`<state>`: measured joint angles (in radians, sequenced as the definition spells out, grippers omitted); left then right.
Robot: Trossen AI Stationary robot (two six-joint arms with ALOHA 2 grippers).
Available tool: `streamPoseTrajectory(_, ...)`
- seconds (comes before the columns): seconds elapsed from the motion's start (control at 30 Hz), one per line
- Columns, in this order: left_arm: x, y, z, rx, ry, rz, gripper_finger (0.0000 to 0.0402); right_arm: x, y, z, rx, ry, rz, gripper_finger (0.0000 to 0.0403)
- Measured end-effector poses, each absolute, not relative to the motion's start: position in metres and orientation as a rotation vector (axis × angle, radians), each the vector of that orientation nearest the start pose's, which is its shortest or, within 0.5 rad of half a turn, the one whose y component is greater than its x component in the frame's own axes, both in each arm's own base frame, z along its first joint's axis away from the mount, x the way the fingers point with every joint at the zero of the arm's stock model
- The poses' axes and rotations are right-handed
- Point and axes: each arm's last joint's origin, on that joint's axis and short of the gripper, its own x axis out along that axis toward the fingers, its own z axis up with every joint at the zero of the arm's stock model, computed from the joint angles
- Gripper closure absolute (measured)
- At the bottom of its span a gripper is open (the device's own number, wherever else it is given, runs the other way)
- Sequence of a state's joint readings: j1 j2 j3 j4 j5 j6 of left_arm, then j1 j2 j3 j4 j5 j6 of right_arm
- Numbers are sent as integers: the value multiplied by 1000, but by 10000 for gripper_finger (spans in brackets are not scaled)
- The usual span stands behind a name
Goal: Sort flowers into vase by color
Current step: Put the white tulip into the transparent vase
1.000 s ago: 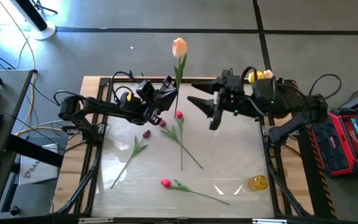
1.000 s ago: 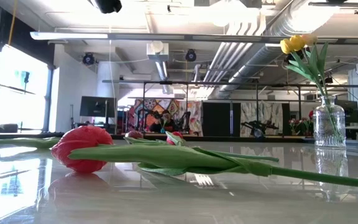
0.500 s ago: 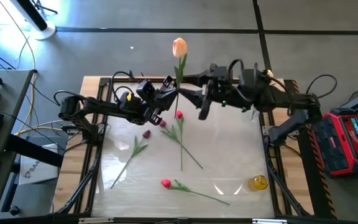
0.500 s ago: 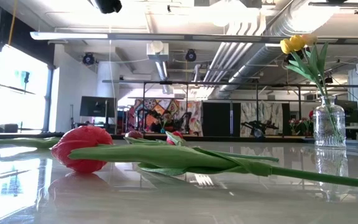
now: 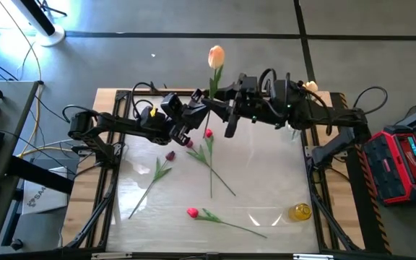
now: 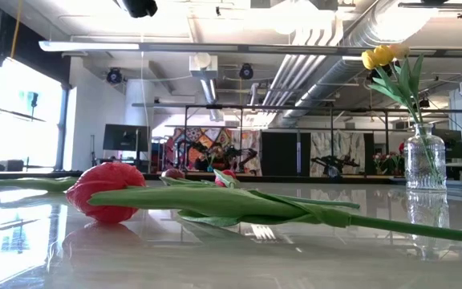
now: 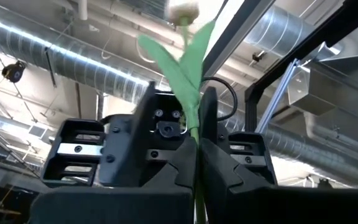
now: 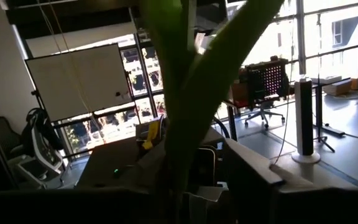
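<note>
Peach tulip [image 5: 216, 55] held upright above the far middle of the table [image 5: 266, 180], its stem pinched between the closed fingers of the left gripper [image 5: 199, 108]; in the left wrist view the stem [image 7: 195, 143] runs straight up out of the shut fingers to a pale head. The right gripper [image 5: 222, 108] meets the same stem from the opposite side, its fingers standing on either side of the stem and leaves (whether they already press on the stem cannot be told).

Glass vase [image 6: 425, 156] at the table's far right corner, seen in the low view: it holds yellow tulips [image 6: 379, 56] with green leaves. A second, small yellowish container [image 5: 300, 211] sits near the right front corner (contents cannot be made out).

Loose flowers on the table: a red tulip [image 5: 193, 213] lying near the front edge with its stem pointing right, a dark maroon tulip [image 5: 170, 155] left of centre with its stem running toward the front left, and a red-pink tulip [image 5: 208, 133] near the centre, its stem crossing another green stem.
</note>
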<state>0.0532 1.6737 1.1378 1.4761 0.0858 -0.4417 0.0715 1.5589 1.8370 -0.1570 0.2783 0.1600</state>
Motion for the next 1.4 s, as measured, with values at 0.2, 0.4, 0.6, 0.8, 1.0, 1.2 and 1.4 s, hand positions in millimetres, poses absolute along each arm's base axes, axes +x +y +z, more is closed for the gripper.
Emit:
streamPoseTrajectory(0.2,347,18,369,-351,-892,-227,401,331,16,504,177,-132,-195,372)
streamPoseTrajectory(0.4,350,21,367,-395,-853,-227,397,331,16,502,172,-109,-197,395)
streamPoseTrajectory(0.6,357,20,360,-395,-739,-255,358,326,16,497,143,-35,-201,400)
streamPoseTrajectory(0.8,360,23,355,-406,-598,-383,312,307,24,502,98,13,-229,402)
streamPoseTrajectory(1.0,359,36,353,-436,-480,-494,298,285,27,507,74,61,-286,402)
streamPoseTrajectory(1.2,354,46,353,-398,-301,-413,298,256,37,516,63,69,-321,403)
streamPoseTrajectory(1.4,340,46,358,-295,-181,-248,298,236,47,516,52,108,-374,403)
